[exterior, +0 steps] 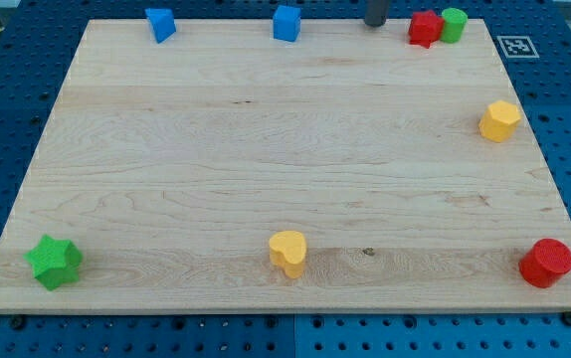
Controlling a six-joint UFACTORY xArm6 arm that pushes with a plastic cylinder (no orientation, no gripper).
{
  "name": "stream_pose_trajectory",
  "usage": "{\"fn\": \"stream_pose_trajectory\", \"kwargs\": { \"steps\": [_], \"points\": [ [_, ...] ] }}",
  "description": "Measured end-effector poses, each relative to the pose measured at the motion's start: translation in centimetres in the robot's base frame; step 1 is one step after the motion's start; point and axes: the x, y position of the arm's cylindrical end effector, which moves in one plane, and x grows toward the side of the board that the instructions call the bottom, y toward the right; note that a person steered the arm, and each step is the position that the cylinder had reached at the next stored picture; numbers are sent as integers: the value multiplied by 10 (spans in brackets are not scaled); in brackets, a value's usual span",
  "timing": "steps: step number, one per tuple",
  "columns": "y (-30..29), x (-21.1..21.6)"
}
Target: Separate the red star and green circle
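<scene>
At the wooden board's [266, 149] top edge, the red star block [425, 28] touches the green circle block [454, 24]. My tip [375, 23], a bare dark rod grasping nothing, stands just left of the star, apart from it.

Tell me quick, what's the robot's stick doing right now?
My tip: no gripper, holds nothing; at the view's top edge, just left of the red star, not touching it. The green circle touches the star.
</scene>
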Motion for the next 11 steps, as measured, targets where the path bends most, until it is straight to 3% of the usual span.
{"fn": "stream_pose_trajectory", "kwargs": {
  "steps": [2, 4, 8, 10, 11],
  "points": [
    [96, -1],
    [73, 1],
    [57, 89],
    [65, 48],
    [80, 74]
  ]
}}
